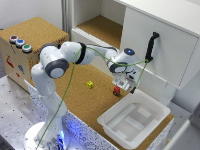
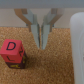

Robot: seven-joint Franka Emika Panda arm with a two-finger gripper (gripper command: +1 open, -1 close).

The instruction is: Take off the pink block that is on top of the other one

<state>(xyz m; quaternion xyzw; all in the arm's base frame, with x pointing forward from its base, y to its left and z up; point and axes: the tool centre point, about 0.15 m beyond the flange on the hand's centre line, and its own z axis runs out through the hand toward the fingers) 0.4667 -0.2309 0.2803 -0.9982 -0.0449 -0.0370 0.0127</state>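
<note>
- Well, I start with the cork-topped table (image 1: 75, 95): the arm reaches across it, and a white tray (image 1: 134, 121) sits at the corner toward the exterior view's right
- Next, my gripper (image 2: 42, 44) hangs low over the cork just beside the stack; in the wrist view its fingers (image 2: 45, 35) are drawn close together, almost touching, with nothing between them
- I see the pink block (image 2: 11, 50), marked with a letter D, sitting on top of the other one (image 2: 16, 63), whose dark edge peeks out beneath it
- A yellow-green cube (image 1: 90, 84) lies apart on the cork, toward the exterior view's left
- By my reckoning nothing is done yet: the stack is intact, and I have to spread the fingers, line up over the pink block, grip and lift it off
</note>
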